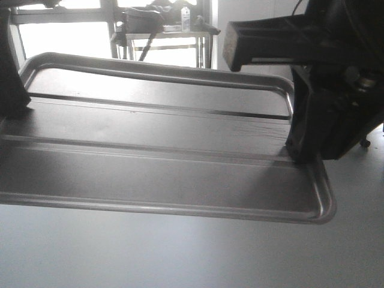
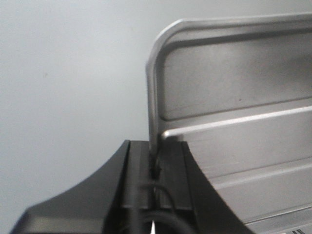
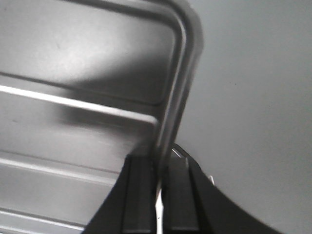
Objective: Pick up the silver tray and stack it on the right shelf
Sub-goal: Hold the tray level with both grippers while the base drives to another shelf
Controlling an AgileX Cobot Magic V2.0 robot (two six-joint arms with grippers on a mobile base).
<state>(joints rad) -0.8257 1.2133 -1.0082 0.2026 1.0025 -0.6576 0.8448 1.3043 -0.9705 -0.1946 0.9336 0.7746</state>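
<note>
Closest in, the left hand (image 2: 155, 163) is pinching the silver tray (image 2: 234, 97) by the rim of its left short end. Its two dark fingers are almost closed, with only the thin metal lip between them. The right hand (image 3: 158, 168) is gripping the opposite short end the same way, one finger on each side of the rim, just short of a rounded corner.

Between them the tray is spanning the front view, roughly level, with its two ridges running side to side. It seems to be hanging clear of the pale grey surface (image 1: 180, 258) below, though the pictures do not settle this.

The step in hand looks like the carry. Both grips are on a narrow, shiny lip, so the arms should be travelling together at one height and a fixed spacing; any twist or pull apart could let the rim slip out. A slow, level move is the safest.

The right shelf is not showing in any view, so the line-up with it cannot be judged.

Farthest off, a desk (image 1: 168, 36) is carrying a white bottle (image 1: 185, 19) in front of a bright window (image 1: 66, 36).
</note>
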